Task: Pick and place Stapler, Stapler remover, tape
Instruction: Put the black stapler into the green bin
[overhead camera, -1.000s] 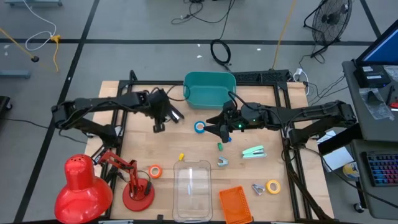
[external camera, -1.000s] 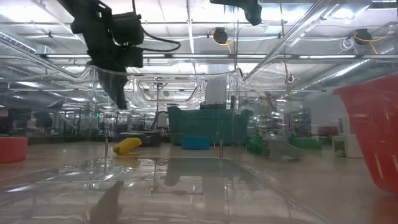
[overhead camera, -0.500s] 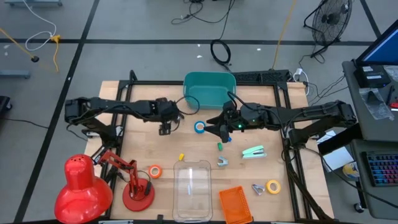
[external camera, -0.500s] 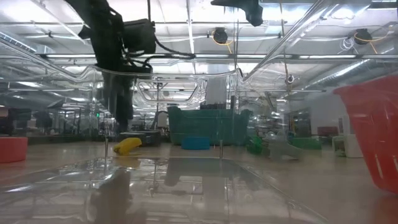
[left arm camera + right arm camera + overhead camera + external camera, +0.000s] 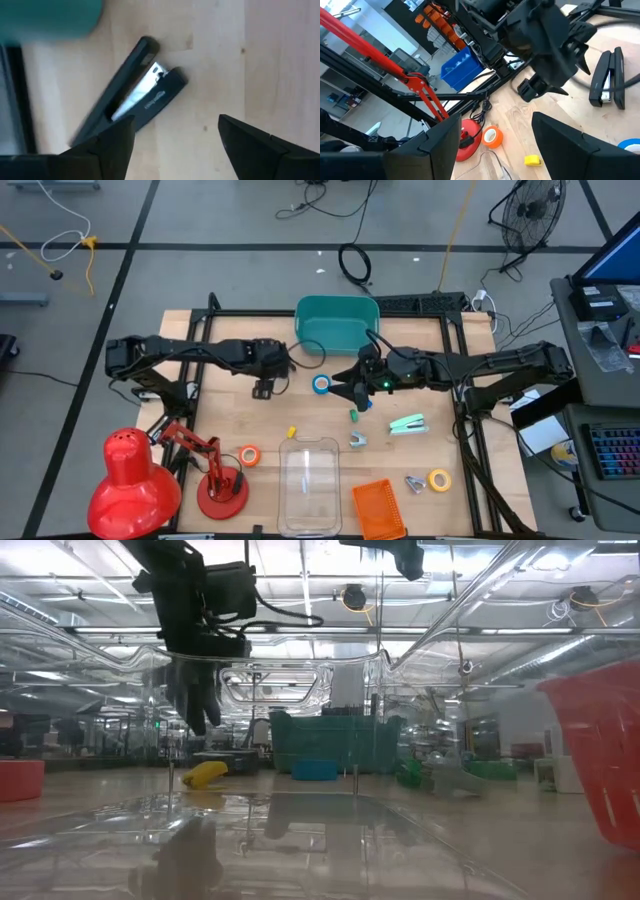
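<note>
The left gripper (image 5: 172, 135) hangs spread above the black stapler (image 5: 131, 90) near the table's (image 5: 240, 420) far edge; the right gripper (image 5: 348, 390) is spread beside the blue tape (image 5: 321, 385).

Grey floor (image 5: 200, 220), fan (image 5: 530, 210)

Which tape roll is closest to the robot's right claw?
The blue tape roll. It lies right beside the right gripper near the table's middle, while the orange roll and the yellow roll lie far off near the front edge.
</note>
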